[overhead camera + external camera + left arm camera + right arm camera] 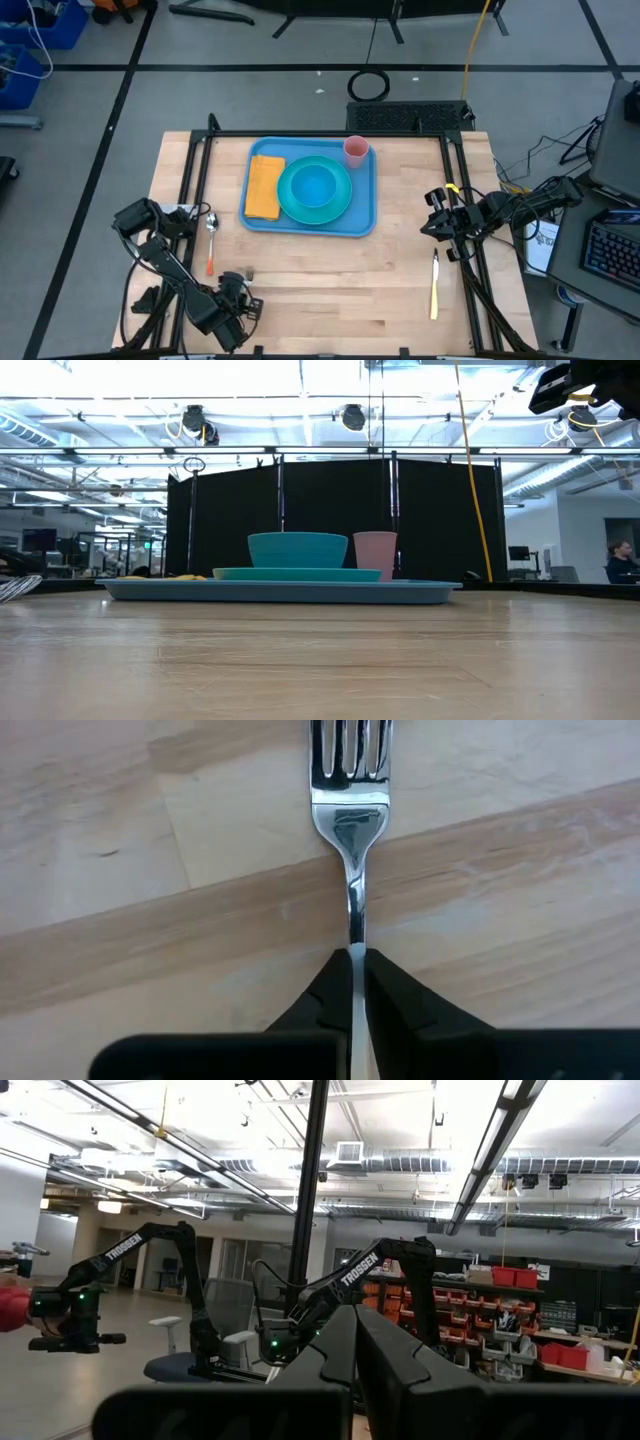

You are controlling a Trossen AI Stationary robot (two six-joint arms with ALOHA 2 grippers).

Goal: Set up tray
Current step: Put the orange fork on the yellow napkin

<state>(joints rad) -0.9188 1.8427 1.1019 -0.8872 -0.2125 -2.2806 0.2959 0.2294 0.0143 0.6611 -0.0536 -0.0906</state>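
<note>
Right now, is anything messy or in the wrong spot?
Nothing is spilled or broken. The spoon and knife lie on the table, off the tray. The left gripper pinches the fork.

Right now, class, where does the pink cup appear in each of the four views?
High view: pink cup in the light-blue tray's far right corner.
Low view: cup right of centre, beside the teal bowl.
Left wrist view: not in it.
Right wrist view: not in it.
Shared landmark: the tray.
</note>
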